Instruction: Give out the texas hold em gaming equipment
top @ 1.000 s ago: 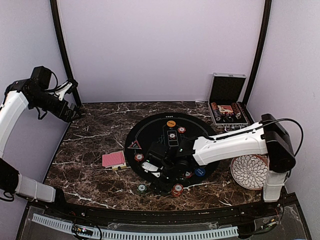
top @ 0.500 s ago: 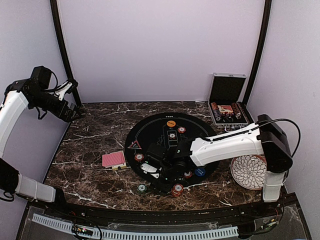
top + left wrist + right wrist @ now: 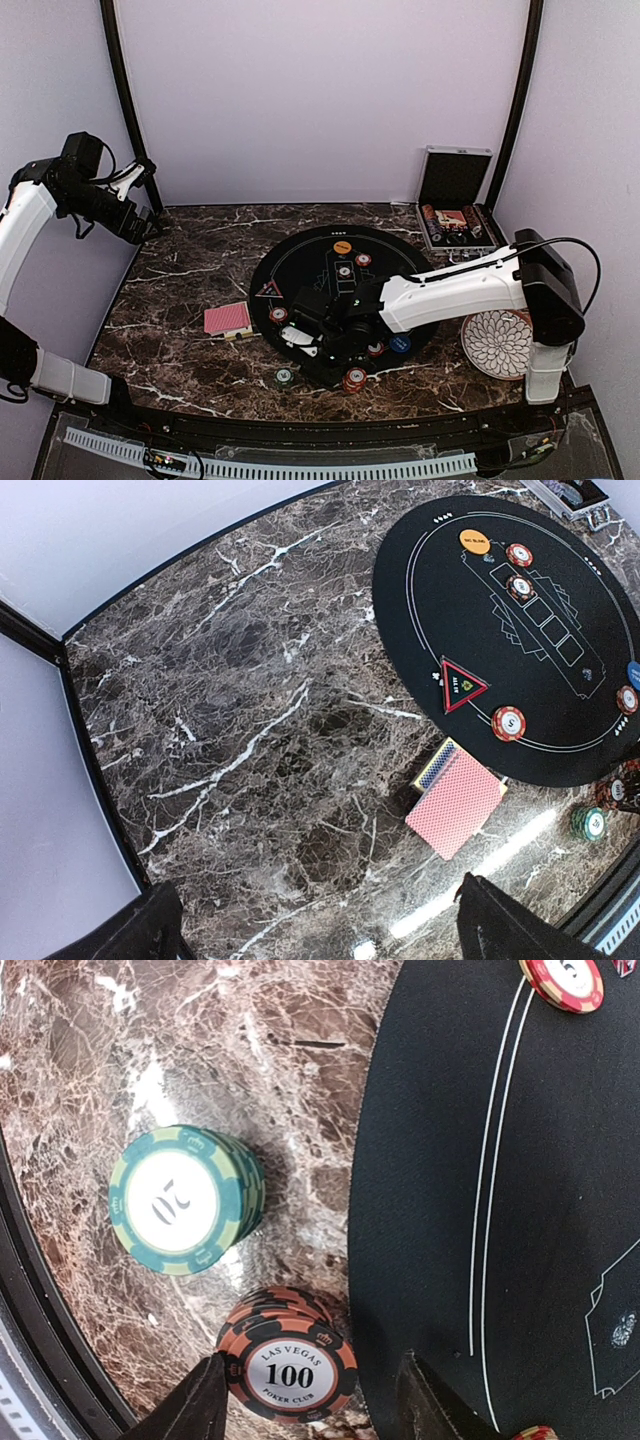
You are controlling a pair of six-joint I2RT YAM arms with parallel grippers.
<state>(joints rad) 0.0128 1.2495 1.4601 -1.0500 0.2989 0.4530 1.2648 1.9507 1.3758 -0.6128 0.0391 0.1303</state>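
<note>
While left jaws gape empty, right jaws straddle one black chip stack unclenched, beside one green stack.

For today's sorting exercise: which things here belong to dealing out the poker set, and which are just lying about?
Job: red-backed cards, green chip stack, red and black chip stacks, orange button, blue button, triangular marker, silver case.
Lying about: patterned plate.

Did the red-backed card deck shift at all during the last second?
No. The red-backed card deck lies in the same spot just off the left edge of the black round mat as in both earlier top views.
</note>
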